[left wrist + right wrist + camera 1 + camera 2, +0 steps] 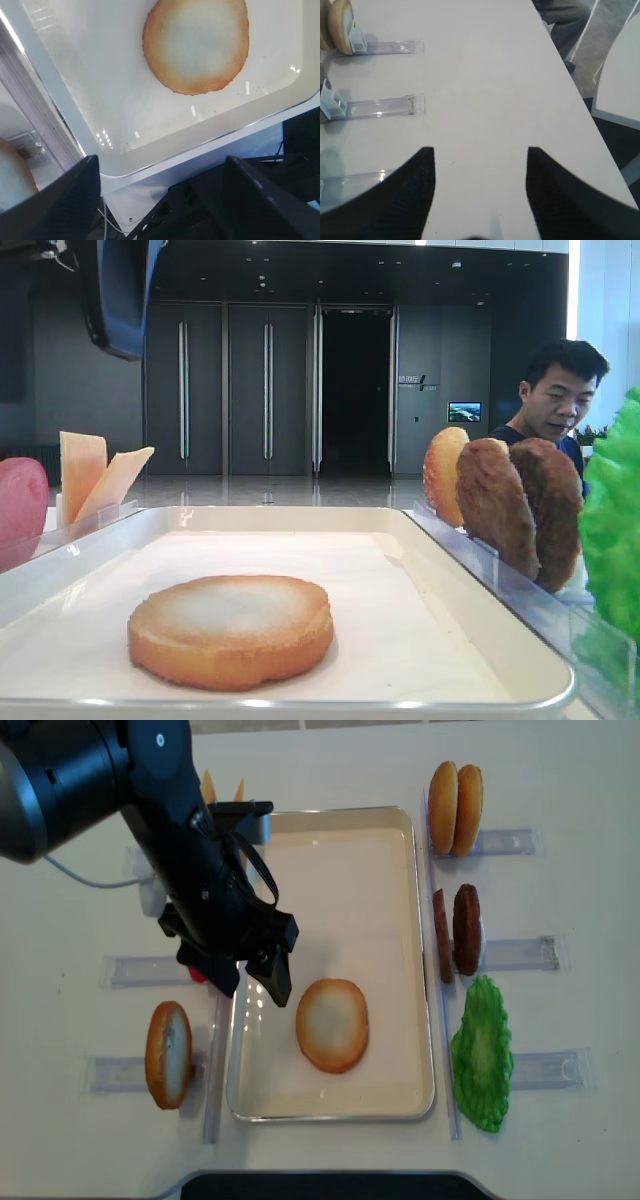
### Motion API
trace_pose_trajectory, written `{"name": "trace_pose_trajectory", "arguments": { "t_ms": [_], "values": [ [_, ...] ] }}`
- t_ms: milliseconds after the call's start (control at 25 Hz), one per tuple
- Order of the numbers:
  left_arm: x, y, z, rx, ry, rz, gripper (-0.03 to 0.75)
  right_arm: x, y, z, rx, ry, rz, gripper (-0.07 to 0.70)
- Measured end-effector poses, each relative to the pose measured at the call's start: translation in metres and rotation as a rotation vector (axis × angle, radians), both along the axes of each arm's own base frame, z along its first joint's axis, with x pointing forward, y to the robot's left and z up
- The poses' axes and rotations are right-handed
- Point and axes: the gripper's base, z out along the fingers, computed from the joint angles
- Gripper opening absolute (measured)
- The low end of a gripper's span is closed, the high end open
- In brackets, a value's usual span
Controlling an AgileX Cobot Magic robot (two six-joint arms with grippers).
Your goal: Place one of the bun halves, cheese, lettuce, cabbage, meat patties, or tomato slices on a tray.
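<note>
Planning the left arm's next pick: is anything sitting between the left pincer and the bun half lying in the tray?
Nothing visible is. The left pincer hangs open above the tray's left rim, and only bare tray floor lies between it and the bun half. That bun half already lies flat inside the tray, with no other food near it.

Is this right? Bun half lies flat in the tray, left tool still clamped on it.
Not quite. The bun half does lie flat in the tray, but the left tool is open and clear of it, as the overhead realsense view shows.
</note>
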Motion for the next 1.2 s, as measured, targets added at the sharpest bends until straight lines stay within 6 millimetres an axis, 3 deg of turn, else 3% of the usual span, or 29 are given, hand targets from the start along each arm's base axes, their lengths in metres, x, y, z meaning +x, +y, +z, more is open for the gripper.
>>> {"name": "trace_pose_trajectory", "arguments": {
  "t_ms": [200,360,600,840,1000,1200],
  "values": [
    [0.0,0.002,0.001,0.019,-0.016,-0.008,0.576,0.0,0.0,0.0,0.0,0.0,0.0,0.415],
    [0.001,0.017,0.014,0.06,-0.089,-0.001,0.576,0.0,0.0,0.0,0.0,0.0,0.0,0.415],
    [0.009,0.059,0.036,0.088,-0.183,0.111,0.576,0.0,0.0,0.0,0.0,0.0,0.0,0.415],
    [0.015,0.113,0.054,0.123,-0.256,0.237,0.576,0.0,0.0,0.0,0.0,0.0,0.0,0.415],
    [0.016,0.147,0.06,0.163,-0.283,0.302,0.576,0.0,0.0,0.0,0.0,0.0,0.0,0.415],
    [0.016,0.174,0.061,0.228,-0.293,0.347,0.576,0.0,0.0,0.0,0.0,0.0,0.0,0.415]
  ]
}}
